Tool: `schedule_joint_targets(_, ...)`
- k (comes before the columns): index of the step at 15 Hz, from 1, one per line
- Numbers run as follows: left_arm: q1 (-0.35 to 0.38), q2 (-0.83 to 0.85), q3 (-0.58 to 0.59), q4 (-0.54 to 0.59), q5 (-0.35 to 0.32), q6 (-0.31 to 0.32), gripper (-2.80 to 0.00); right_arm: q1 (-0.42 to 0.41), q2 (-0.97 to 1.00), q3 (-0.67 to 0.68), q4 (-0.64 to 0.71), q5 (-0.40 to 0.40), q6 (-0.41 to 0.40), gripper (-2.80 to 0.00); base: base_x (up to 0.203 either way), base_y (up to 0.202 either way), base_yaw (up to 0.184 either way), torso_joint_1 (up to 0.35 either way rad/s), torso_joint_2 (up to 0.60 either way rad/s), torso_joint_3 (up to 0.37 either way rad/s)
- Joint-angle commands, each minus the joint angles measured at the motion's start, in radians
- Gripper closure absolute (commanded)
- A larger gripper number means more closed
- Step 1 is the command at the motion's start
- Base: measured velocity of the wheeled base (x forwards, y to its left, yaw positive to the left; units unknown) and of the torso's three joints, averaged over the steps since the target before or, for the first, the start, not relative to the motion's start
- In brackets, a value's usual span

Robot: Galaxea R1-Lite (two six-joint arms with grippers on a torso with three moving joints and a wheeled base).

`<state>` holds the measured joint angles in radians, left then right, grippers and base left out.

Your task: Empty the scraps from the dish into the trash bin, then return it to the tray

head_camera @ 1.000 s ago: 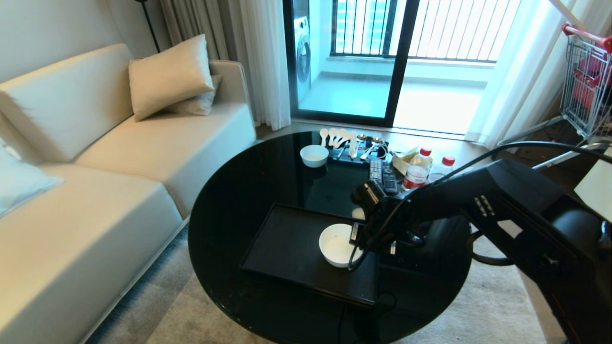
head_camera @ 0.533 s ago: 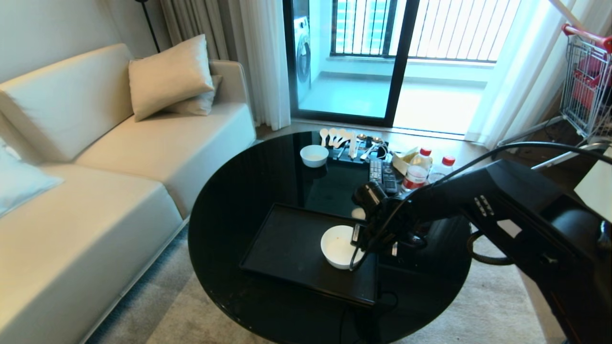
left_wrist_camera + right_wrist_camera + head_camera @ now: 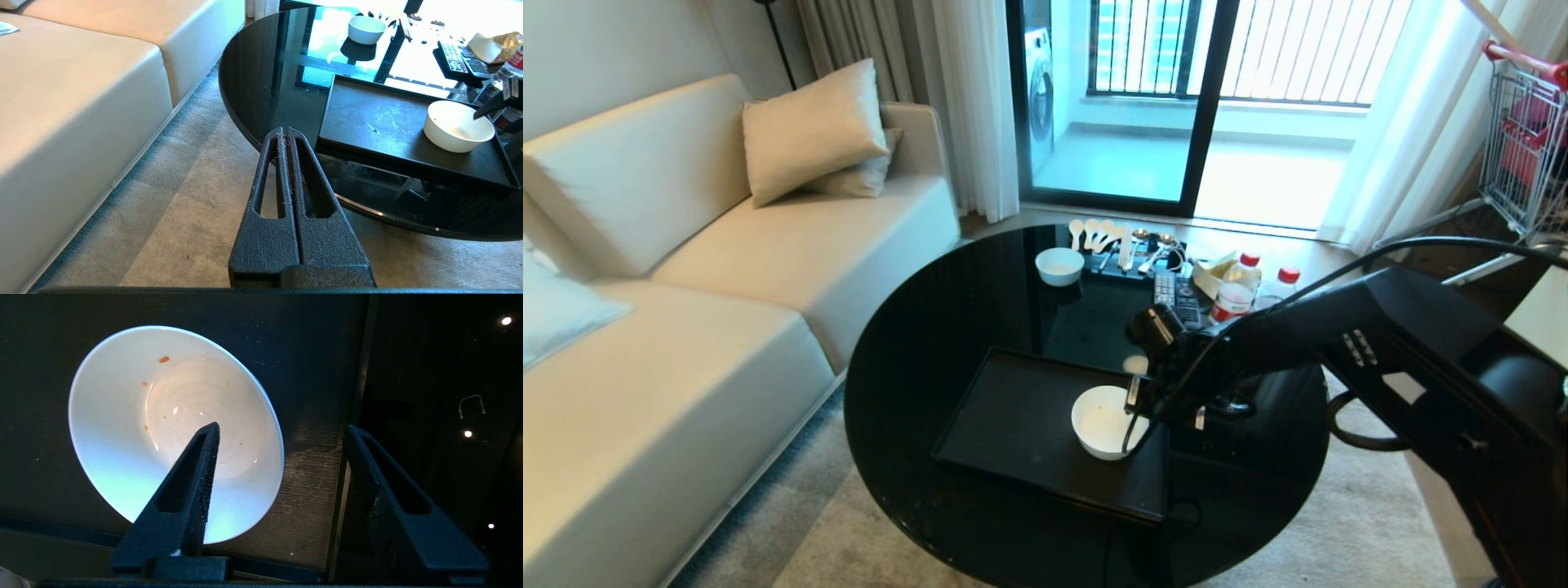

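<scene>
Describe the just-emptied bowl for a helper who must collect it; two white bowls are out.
On the round black glass table, find the flat rectangular black tray near its front. The deep glossy white bowl sits on that tray's right end; the smaller white bowl stands on bare glass at the far edge.

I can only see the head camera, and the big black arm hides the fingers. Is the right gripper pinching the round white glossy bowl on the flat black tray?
Observer: No. The right wrist view shows the right gripper open, with one finger over the inside of the round white glossy bowl and the other outside its rim.
Operator: Is there any food in it?
Observer: Only tiny orange specks on the inner wall.
Operator: Where's the other arm?
Observer: The left gripper is shut. It hangs over the beige carpet beside the round black glass table.
</scene>
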<state>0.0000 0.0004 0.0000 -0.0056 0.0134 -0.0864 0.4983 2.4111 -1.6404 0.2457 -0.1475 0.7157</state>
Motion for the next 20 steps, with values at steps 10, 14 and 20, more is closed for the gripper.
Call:
schedule_joint_targets(10,0.0,0.0,0.0,-0.001,0.0,-0.001,0.0,0.026,-0.525,0.352,-0.007,-0.103,-0.081,-2.8,0.0,0.0,0.0,0.0,0.0,0.0)
schedule_joint_targets(14,0.0,0.0,0.0,-0.001,0.0,-0.001,0.0,0.046,-0.793,0.587,-0.008,-0.171,-0.087,0.0,0.0,0.0,0.0,0.0,0.0,0.0)
schedule_joint_targets(20,0.0,0.0,0.0,-0.001,0.0,-0.001,0.0,0.047,-1.136,0.849,-0.011,-0.29,-0.085,0.0,0.0,0.0,0.0,0.0,0.0,0.0)
